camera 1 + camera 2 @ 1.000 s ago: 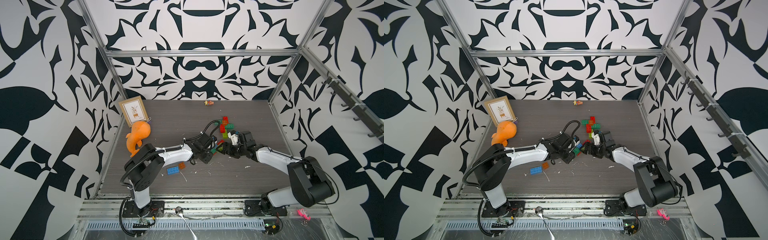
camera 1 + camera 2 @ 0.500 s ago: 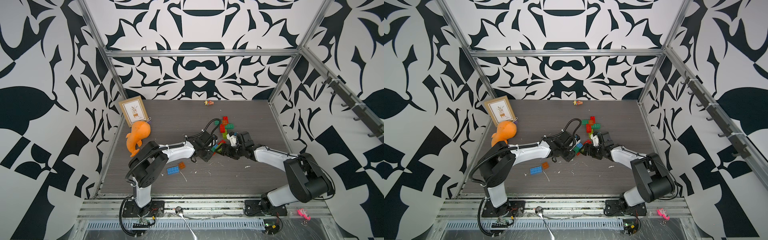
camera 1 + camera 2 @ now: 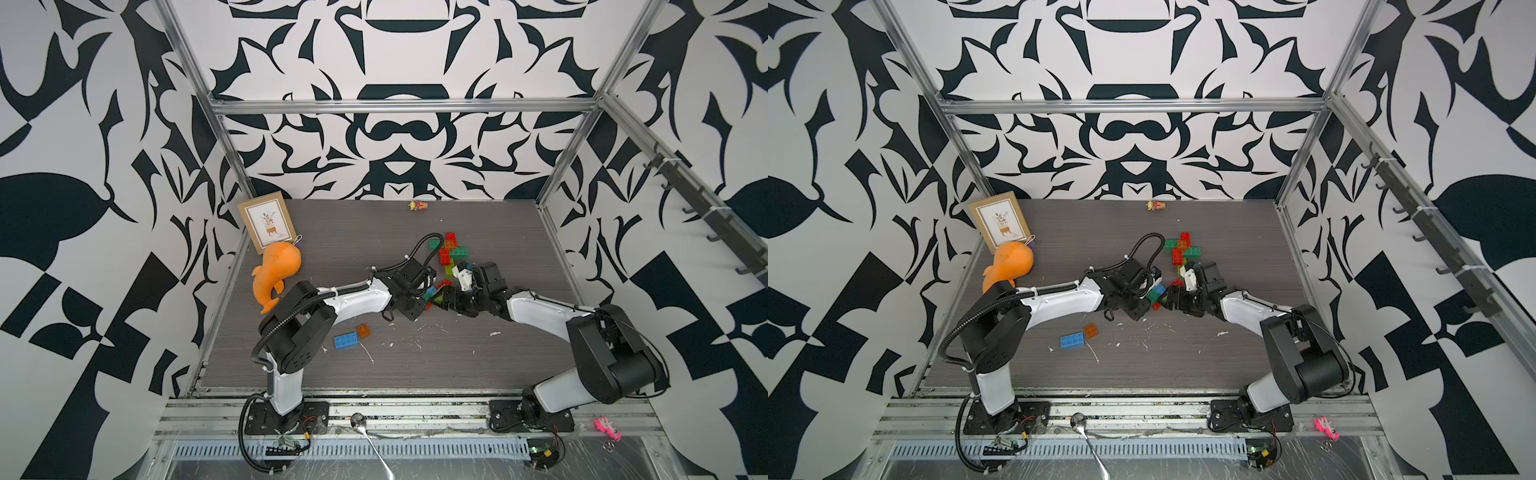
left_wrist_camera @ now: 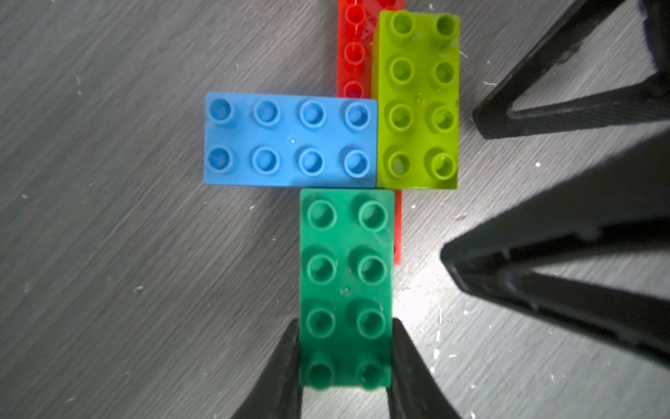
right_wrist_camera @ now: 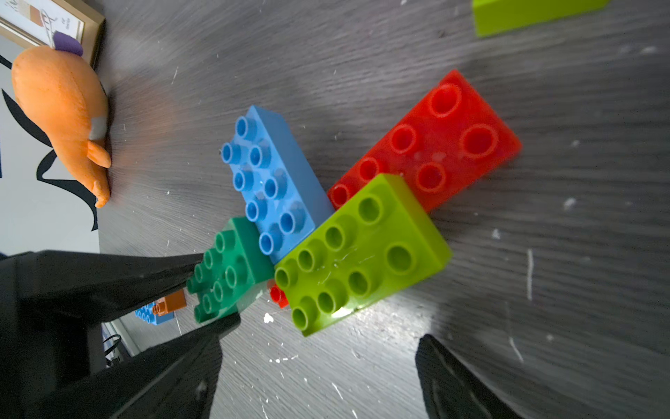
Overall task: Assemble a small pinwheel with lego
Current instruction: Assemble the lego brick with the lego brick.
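Toward the near-left corner of the tabletop (image 3: 457, 365) a loose blue brick (image 3: 346, 341) lies flat with a small orange brick (image 3: 364, 330) just beside it, both well apart from the arms. Around the middle sits the partly built pinwheel (image 3: 1156, 293), studs up: in the left wrist view the dark green brick (image 4: 346, 286) has its short end against the long side of the blue arm (image 4: 290, 139), whose own short end meets the long side of the lime brick (image 4: 417, 99), and a red brick (image 4: 353, 47) shows from under them. The left jaws are clamped on the outer end of the dark green brick, one on each long side. The right jaws stand wide apart just beside the lime brick, holding nothing. Between the pinwheel and the far edge, spare bricks (image 3: 451, 251) in red, green and lime lie clustered. An orange plush toy (image 3: 276, 276) rests at the left edge, a framed picture (image 3: 268, 224) leans in the far-left corner, and a small figurine (image 3: 417, 205) lies at the far edge
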You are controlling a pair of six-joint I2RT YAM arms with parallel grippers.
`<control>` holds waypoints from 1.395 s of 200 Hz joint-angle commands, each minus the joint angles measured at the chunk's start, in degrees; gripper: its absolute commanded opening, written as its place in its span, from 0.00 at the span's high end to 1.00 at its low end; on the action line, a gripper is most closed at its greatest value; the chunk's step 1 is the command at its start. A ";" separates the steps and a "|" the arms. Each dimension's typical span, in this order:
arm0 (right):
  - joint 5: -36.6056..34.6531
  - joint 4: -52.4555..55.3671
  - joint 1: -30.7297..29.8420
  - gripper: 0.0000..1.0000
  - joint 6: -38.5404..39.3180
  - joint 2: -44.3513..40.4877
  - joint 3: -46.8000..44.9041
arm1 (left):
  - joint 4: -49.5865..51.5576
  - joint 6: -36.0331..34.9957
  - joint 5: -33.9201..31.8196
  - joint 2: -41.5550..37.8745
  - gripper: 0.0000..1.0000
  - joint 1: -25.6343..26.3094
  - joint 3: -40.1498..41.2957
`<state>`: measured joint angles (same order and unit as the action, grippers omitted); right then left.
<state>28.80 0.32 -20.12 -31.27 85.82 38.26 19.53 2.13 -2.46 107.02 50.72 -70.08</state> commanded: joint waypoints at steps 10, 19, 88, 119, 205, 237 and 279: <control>-0.79 0.21 -0.65 0.13 1.03 -0.25 2.17 | 3.20 -1.49 -0.39 1.85 0.80 -0.36 -2.07; -0.97 0.42 -0.62 0.12 1.12 -0.23 2.21 | 3.30 -1.56 -0.36 2.11 0.80 -0.36 -2.33; -3.97 2.18 -1.24 0.13 1.65 0.72 3.53 | 4.34 -2.13 -0.40 3.53 0.80 -0.36 -3.63; -5.05 2.28 -1.74 0.13 1.14 1.40 4.61 | 4.70 -2.23 0.00 3.93 0.80 -0.36 -4.16; -9.29 2.05 -2.38 0.12 -0.87 3.73 6.12 | 4.56 -2.34 1.14 4.69 0.80 -0.34 -4.82; -11.59 2.68 -2.43 0.14 -1.51 3.96 6.19 | 4.65 -2.31 1.48 4.83 0.80 -0.36 -4.97; -9.88 2.03 -2.39 0.15 -1.98 4.77 6.45 | 5.24 -2.50 1.81 5.07 0.80 -0.36 -5.51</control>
<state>18.31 3.49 -22.39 -32.36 90.13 42.89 22.24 0.14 -2.07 110.34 50.52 -74.13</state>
